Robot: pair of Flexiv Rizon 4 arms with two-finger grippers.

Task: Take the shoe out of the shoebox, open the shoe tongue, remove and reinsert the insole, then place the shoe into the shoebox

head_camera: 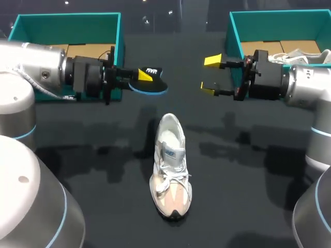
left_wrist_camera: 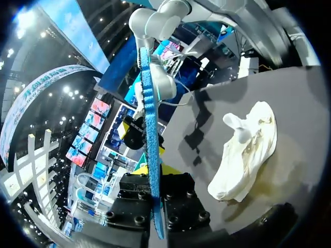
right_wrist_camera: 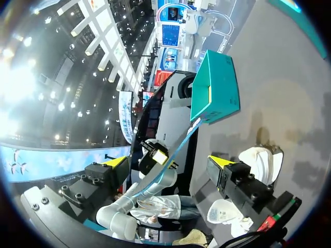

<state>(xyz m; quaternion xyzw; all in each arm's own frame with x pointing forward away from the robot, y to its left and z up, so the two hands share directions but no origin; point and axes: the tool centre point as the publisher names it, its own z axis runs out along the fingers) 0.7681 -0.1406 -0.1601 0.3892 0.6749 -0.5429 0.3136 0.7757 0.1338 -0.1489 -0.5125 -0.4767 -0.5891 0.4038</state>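
A white and beige shoe [head_camera: 170, 165] lies on its sole in the middle of the black table, toe toward the front edge. My left gripper [head_camera: 140, 77] is shut on the heel end of a blue and black insole [head_camera: 150, 82], holding it in the air beyond the shoe. The left wrist view has the insole [left_wrist_camera: 151, 129] edge-on between the fingers, with the shoe [left_wrist_camera: 248, 150] off to one side. My right gripper [head_camera: 211, 75] hangs open facing the insole across a gap, nothing between its fingers. In its own view the right gripper [right_wrist_camera: 170, 163] stands wide, with the shoe [right_wrist_camera: 261, 160] beside one finger.
A teal shoebox [head_camera: 67, 23] stands at the back left behind my left arm. A second teal shoebox [head_camera: 279, 20] stands at the back right, with another white shoe [head_camera: 305, 54] inside. The left box [right_wrist_camera: 214, 88] also shows ahead of my right gripper.
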